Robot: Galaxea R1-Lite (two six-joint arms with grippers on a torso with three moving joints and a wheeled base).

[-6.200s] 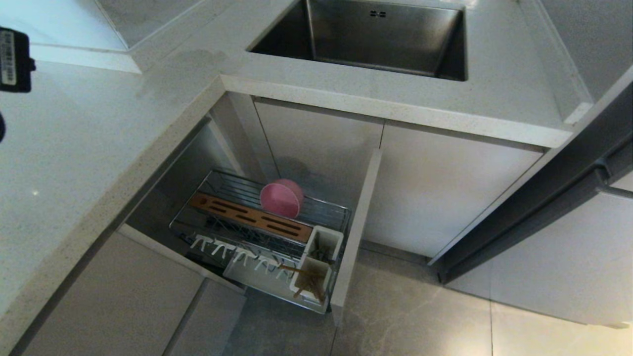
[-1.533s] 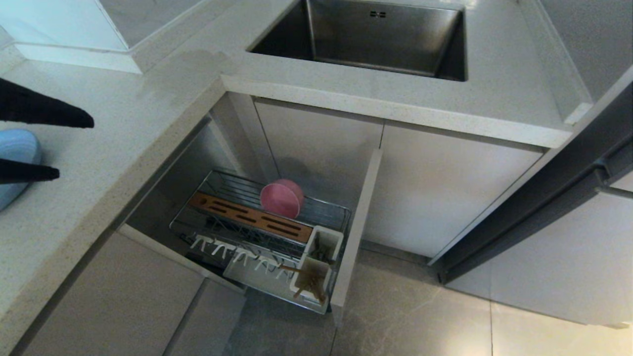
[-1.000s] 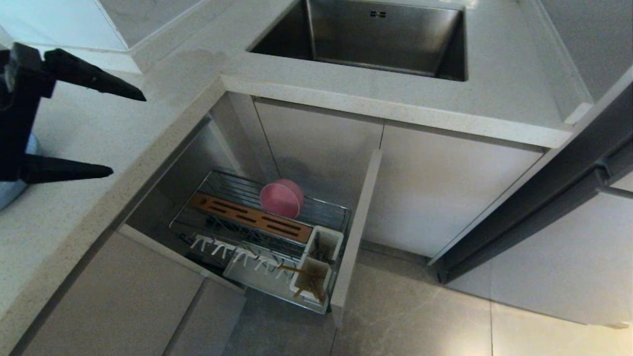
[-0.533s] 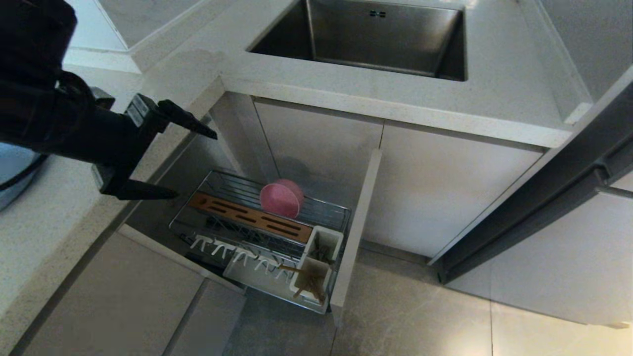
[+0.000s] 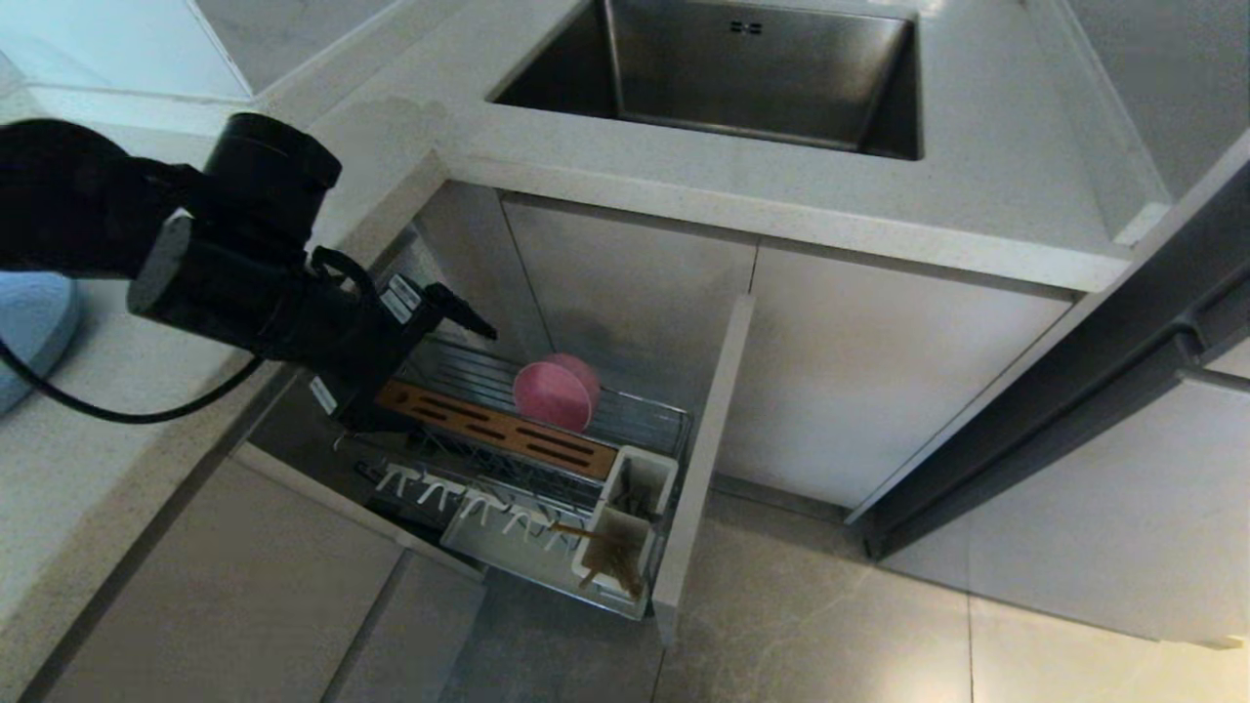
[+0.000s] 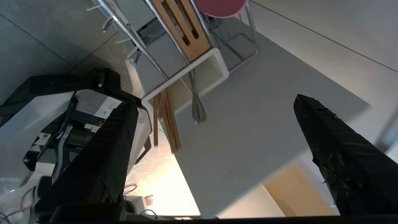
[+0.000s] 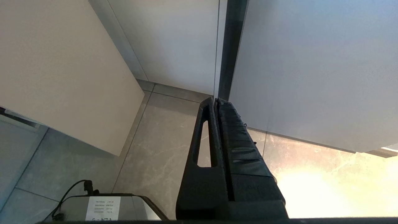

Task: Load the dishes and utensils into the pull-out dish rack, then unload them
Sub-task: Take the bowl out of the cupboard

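Note:
The pull-out dish rack [image 5: 646, 414] stands drawn out under the counter. In it a pink bowl [image 5: 555, 392] stands on edge behind the wooden slotted strip [image 5: 488, 430]. Chopsticks [image 5: 612, 566] lean in the front white cup, and the spoon [image 5: 635, 500] is in the cup behind it. A pale-blue plate [image 5: 27, 332] lies on the counter at the far left. My left gripper [image 5: 444, 381] hangs open and empty above the rack's left end. In the left wrist view the left gripper [image 6: 214, 101] faces the chopsticks [image 6: 166, 121], the spoon [image 6: 196, 102] and the bowl [image 6: 220, 6]. My right gripper [image 7: 214, 100] is shut and parked low.
A steel sink [image 5: 742, 78] is set in the pale counter [image 5: 195, 244] behind the rack. The rack's beige front panel [image 5: 703, 459] stands at its right end. Closed cabinet doors [image 5: 879, 371] lie to the right, grey floor tiles [image 5: 830, 635] below. My base [image 6: 62, 124] shows by the rack.
My left arm has swung right and down, from over the counter by the blue plate to above the rack's left end. Its fingers stayed open; the plate stays on the counter.

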